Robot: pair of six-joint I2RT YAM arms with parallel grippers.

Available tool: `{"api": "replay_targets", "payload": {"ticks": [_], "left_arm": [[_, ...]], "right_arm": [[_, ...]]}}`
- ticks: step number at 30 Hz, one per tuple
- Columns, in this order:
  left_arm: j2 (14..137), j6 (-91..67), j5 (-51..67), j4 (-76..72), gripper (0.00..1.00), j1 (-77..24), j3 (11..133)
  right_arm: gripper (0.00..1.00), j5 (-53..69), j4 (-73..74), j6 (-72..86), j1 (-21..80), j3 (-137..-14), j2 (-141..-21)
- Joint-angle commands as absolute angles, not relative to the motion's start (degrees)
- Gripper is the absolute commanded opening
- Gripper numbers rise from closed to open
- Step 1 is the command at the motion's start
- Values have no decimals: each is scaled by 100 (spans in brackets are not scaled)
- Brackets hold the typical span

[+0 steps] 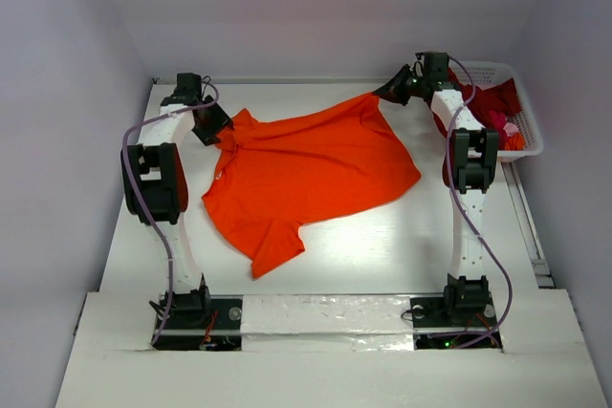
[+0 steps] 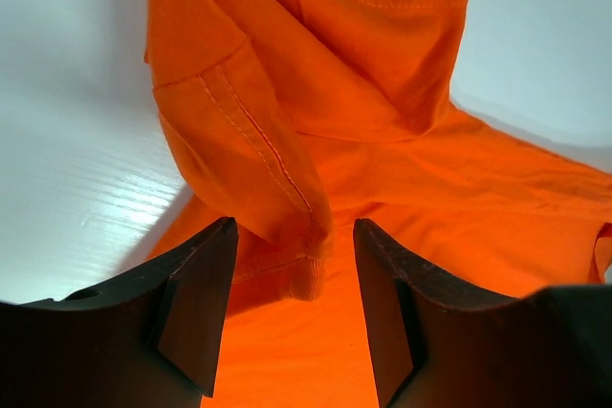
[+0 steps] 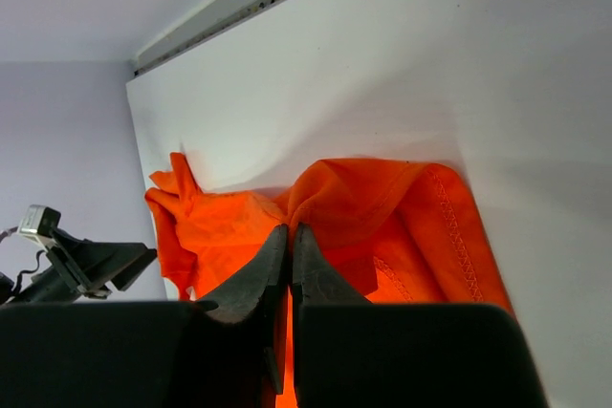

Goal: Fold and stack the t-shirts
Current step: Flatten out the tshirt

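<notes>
The white tabletop point(image 1: 382, 255) carries nearly everything. The orange t-shirt point(image 1: 306, 174) lies spread and unfolded across its far half, reaching from near the far-left corner towards the far-right one, with a sleeve trailing towards the middle of the near edge. At the far-right corner stands the white basket point(image 1: 531, 136), holding the dark red t-shirts point(image 1: 492, 102) in a heap with a bit of pink showing; none of them is out yet, so I judge the task is barely begun. The right gripper point(image 1: 390, 91) is clamped on the orange shirt's far-right corner, which rises off the surface towards it; in its wrist view the fingers meet with cloth bunched round them. The left gripper point(image 2: 295, 226) sits at the shirt's far-left end with its jaws apart, straddling a raised ridge of hem and seam, with a gap showing on either side, so nothing is gripped there. The main risk, as I judge it, is that the left jaws catch only the crest of that ridge, or two layers at once. A thin pinch could slip once both arms pull, dropping that end and leaving the shirt skewed. A doubled pinch would trap a crease in the fold. A hard pull from the right alone could drag the whole shirt towards the basket.
</notes>
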State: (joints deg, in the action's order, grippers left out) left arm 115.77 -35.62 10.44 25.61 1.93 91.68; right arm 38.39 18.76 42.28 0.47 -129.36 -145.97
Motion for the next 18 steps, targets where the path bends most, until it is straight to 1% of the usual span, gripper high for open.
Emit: {"api": "replay_targets", "payload": {"ticks": [1,6,8,9,10,16,17,18], "left_arm": [[11469,-3384,1081,2663,48,167,9167],[11557,-3401,1274,2593,47,-9,9141],[11584,-3401,1283,2584,44,-62,9141],[11593,-3410,1283,2575,39,-62,9132],[11601,-3419,1283,2558,38,-62,9123],[11707,-3393,1292,2584,36,-166,9088],[11698,-3393,1275,2584,32,-167,9070],[11698,-3393,1257,2584,25,-167,9053]], "right_arm": [[0,3929,1564,4254,70,-13087,-14238],[0,3920,1573,4236,70,-13087,-14229],[0,3920,1573,4254,70,-13087,-14229],[0,3929,1565,4254,70,-13087,-14229],[0,3929,1556,4263,70,-13087,-14221],[0,3929,1556,4271,70,-13113,-14229],[0,3929,1556,4271,70,-13113,-14229],[0,3929,1547,4280,70,-13113,-14229]]}}
